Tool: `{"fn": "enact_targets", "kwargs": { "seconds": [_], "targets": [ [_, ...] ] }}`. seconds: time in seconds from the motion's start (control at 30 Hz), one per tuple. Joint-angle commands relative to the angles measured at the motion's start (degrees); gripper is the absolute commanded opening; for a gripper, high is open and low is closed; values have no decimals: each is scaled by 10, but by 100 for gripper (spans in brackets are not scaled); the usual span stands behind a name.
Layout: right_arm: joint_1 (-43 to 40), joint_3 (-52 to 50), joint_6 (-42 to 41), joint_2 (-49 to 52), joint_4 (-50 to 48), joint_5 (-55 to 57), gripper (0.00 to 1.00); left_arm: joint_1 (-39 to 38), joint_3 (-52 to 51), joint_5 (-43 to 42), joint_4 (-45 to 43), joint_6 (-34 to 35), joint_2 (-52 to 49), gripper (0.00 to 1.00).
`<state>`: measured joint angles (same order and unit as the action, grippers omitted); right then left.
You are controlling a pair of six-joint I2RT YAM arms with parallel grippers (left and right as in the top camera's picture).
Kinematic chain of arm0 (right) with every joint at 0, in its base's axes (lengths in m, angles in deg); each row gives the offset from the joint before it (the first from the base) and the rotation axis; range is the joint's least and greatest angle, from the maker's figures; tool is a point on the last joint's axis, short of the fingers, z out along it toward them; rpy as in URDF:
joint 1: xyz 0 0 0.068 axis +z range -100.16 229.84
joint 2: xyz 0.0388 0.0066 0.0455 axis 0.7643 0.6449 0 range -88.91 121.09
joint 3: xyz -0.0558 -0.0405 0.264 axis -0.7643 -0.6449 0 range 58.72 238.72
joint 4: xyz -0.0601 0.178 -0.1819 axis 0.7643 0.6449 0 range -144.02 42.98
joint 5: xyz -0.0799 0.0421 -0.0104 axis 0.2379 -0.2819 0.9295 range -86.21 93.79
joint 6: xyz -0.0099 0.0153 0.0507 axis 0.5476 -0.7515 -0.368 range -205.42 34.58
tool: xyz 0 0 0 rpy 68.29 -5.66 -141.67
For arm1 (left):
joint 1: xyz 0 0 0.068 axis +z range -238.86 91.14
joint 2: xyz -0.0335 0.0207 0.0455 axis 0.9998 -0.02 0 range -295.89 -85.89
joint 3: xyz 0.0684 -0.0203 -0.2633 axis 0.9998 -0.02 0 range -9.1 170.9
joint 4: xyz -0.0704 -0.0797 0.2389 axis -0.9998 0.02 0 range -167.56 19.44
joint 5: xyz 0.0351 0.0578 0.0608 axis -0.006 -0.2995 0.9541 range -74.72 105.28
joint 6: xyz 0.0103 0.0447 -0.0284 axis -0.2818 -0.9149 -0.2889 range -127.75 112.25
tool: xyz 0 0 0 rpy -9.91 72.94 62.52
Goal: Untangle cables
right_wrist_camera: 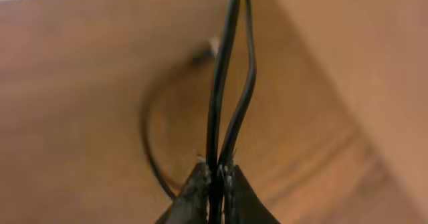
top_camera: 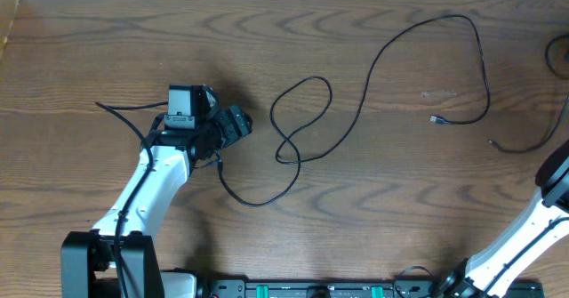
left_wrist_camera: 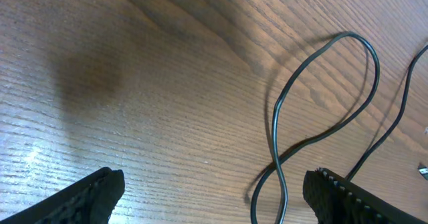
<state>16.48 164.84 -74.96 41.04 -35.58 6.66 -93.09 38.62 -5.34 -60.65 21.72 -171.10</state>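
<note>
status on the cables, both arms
Left gripper open, empty. Right gripper shut on black cable. Looped cable crosses itself, lying free. Nothing blocking.

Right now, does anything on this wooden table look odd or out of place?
Nothing spilled or broken. The thin black cable mid-table crosses itself in a loop, and the right arm's fingers pinch two black strands together.

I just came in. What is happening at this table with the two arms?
The robot is in the middle of an untangling job. The right tool is shut on two black strands that run side by side. The left tool is open and holds nothing. It hangs over the wooden table, beside a looped cable that lies loose.
</note>
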Motion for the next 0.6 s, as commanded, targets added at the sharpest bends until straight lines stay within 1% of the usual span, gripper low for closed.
{"fn": "enact_targets", "kwargs": {
  "seconds": [0.0, 0.07, 0.1, 0.13, 0.17, 0.33, 0.47, 0.57],
  "targets": [
    [-18, 10, -42, 12, 20, 15, 16, -1, 12, 8, 1, -14, -5, 90],
    [-24, 10, -47, 12, 29, 15, 33, -1, 12, 8, 1, -14, -5, 91],
    [-28, 10, -57, 12, 32, 15, 56, -1, 12, 8, 1, -14, -5, 91],
    [-30, 10, -57, 12, 36, 14, 72, -1, 12, 8, 1, -14, -5, 91],
    [-31, 10, -57, 12, 43, 15, 99, -1, 12, 8, 1, -14, -5, 90],
    [-34, 10, -58, 9, 74, 2, 99, -1, 12, 8, 1, -14, -5, 90],
    [-34, 10, -57, -8, 100, -61, 99, -1, 12, 8, 2, -14, -5, 90],
    [-33, 10, -57, -34, 123, -87, 99, -1, 12, 8, 1, -14, -5, 90]
  ]
}}
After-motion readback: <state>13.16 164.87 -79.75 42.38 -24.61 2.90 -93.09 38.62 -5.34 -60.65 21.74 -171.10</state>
